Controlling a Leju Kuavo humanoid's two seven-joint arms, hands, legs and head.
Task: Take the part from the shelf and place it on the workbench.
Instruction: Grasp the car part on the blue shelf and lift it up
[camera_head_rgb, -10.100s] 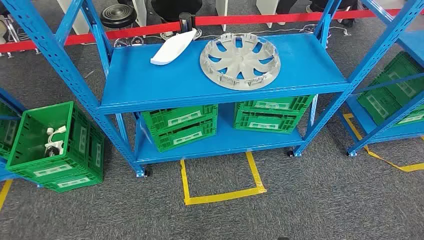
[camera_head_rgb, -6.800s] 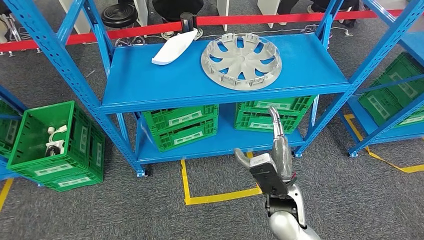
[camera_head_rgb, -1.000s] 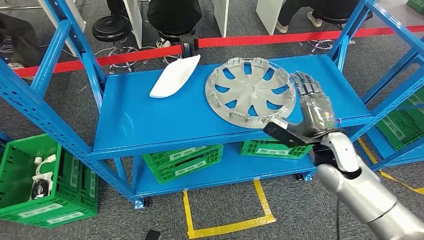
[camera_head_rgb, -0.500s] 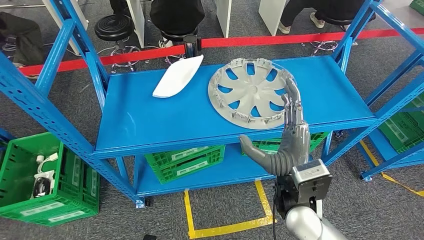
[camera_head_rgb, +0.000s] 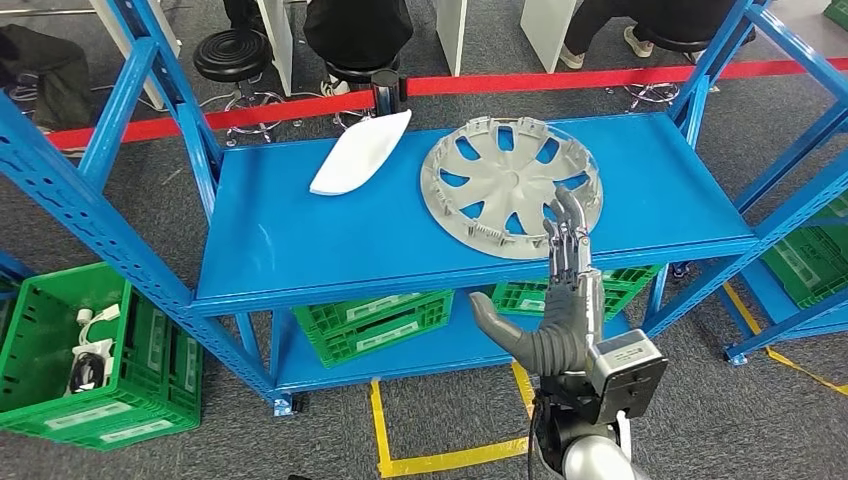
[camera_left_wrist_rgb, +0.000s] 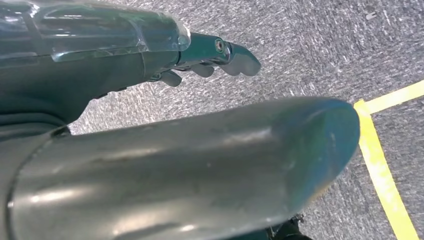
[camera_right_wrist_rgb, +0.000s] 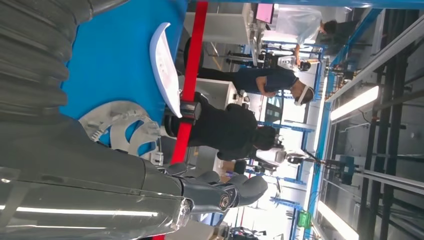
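A grey wheel cover lies flat on the blue shelf's top board, right of the middle. A white curved part lies behind it to the left. My right hand stands upright in front of the shelf's near edge. Its fingers are straight and apart, overlapping the cover's near rim, the thumb out to the left, nothing held. The right wrist view shows the wheel cover and white part past that hand. My left hand hangs over the carpet, fingers apart, holding nothing.
Green crates sit on the lower board; another green crate stands at the left. Blue uprights frame the shelf, and a second rack is at the right. Red tape and seated people are behind. Yellow floor lines mark the carpet.
My right hand has risen into view and come back from beside the wheel cover's right rim to the shelf's near edge, turned upright. The parts have not moved.
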